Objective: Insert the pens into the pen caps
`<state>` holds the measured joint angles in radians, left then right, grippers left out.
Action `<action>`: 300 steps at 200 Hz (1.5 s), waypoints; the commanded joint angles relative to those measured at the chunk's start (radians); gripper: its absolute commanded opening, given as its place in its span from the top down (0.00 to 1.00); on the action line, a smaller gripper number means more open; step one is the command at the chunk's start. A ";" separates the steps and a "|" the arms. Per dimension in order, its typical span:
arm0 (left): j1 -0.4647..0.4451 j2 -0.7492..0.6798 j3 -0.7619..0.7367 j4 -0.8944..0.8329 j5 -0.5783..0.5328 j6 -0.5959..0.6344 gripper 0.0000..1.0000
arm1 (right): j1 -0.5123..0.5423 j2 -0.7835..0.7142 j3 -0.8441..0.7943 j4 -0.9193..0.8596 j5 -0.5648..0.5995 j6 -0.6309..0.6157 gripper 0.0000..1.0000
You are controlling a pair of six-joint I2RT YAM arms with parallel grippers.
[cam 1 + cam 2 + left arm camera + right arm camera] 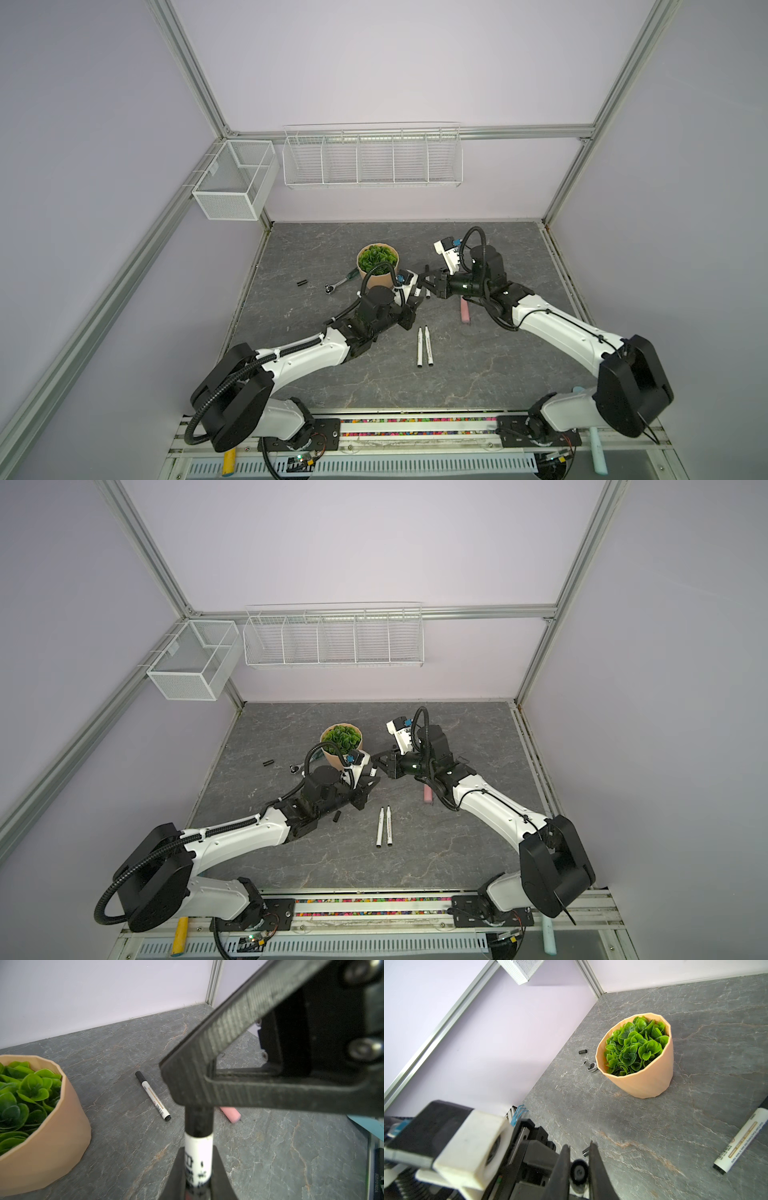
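The right gripper is pinched closed on a black pen cap. The left gripper clamps the white pen, whose tip end meets that cap in the air beside the plant pot. The step in hand looks like seating this cap. Whether it is fully home is hard to tell, so the next move calls for a straight push along the barrel. Two more pens lie side by side nearer the robot's base, and a loose cap sits near the ratchet wrench.
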<state>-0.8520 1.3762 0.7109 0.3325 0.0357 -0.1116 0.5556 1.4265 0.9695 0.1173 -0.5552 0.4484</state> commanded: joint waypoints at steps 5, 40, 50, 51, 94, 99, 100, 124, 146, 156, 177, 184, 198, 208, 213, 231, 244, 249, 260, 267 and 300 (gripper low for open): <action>0.057 -0.058 0.094 0.304 -0.110 0.056 1.00 | 0.034 0.035 -0.041 -0.254 -0.250 -0.047 0.93; 0.065 -0.078 0.091 0.345 -0.119 0.049 1.00 | 0.036 0.053 -0.035 -0.303 -0.269 -0.082 0.93; 0.077 -0.083 0.087 0.371 -0.101 0.031 1.00 | 0.039 0.060 -0.035 -0.312 -0.271 -0.088 0.93; 0.079 -0.083 0.086 0.373 -0.100 0.029 1.00 | 0.038 0.061 -0.035 -0.314 -0.271 -0.089 0.93; 0.135 -0.086 0.102 0.436 -0.043 -0.039 1.00 | 0.064 0.100 -0.039 -0.341 -0.256 -0.103 0.93; 0.138 -0.085 0.107 0.442 -0.041 -0.038 1.00 | 0.066 0.102 -0.042 -0.340 -0.255 -0.103 0.93; 0.139 -0.085 0.109 0.443 -0.040 -0.038 1.00 | 0.068 0.103 -0.043 -0.339 -0.254 -0.102 0.93; 0.153 -0.076 0.141 0.468 -0.037 -0.035 1.00 | 0.077 0.114 -0.048 -0.337 -0.250 -0.105 0.93; 0.186 -0.066 0.164 0.499 -0.023 -0.068 1.00 | 0.078 0.113 -0.055 -0.339 -0.243 -0.104 0.93; 0.209 -0.063 0.172 0.519 -0.010 -0.099 1.00 | 0.078 0.109 -0.060 -0.338 -0.239 -0.106 0.93; 0.244 -0.059 0.185 0.551 0.008 -0.140 1.00 | 0.079 0.109 -0.070 -0.342 -0.233 -0.107 0.93; 0.249 -0.058 0.191 0.552 0.007 -0.148 1.00 | 0.079 0.111 -0.072 -0.346 -0.230 -0.111 0.94; 0.263 -0.050 0.205 0.567 0.023 -0.166 1.00 | 0.081 0.116 -0.073 -0.362 -0.221 -0.123 0.93; 0.265 -0.045 0.217 0.563 0.027 -0.166 1.00 | 0.086 0.120 -0.073 -0.371 -0.216 -0.130 0.93; 0.266 -0.041 0.223 0.562 0.028 -0.167 1.00 | 0.089 0.124 -0.070 -0.383 -0.209 -0.138 0.93; 0.269 -0.034 0.236 0.567 0.024 -0.174 1.00 | 0.107 0.133 -0.056 -0.429 -0.167 -0.172 0.93; 0.272 -0.028 0.237 0.579 0.015 -0.188 1.00 | 0.118 0.135 -0.055 -0.448 -0.141 -0.186 0.93; 0.273 -0.026 0.237 0.582 0.014 -0.191 1.00 | 0.117 0.135 -0.059 -0.447 -0.139 -0.186 0.93; 0.275 -0.026 0.240 0.582 0.007 -0.195 1.00 | 0.118 0.130 -0.069 -0.437 -0.136 -0.183 0.93; 0.276 -0.025 0.240 0.580 0.002 -0.192 1.00 | 0.118 0.128 -0.073 -0.436 -0.134 -0.184 0.93; 0.289 -0.030 0.249 0.580 -0.005 -0.189 1.00 | 0.116 0.129 -0.083 -0.429 -0.142 -0.182 0.93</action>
<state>-0.6868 1.3991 0.7494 0.3897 0.3103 -0.1986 0.5907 1.4944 1.0294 0.1978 -0.4919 0.3134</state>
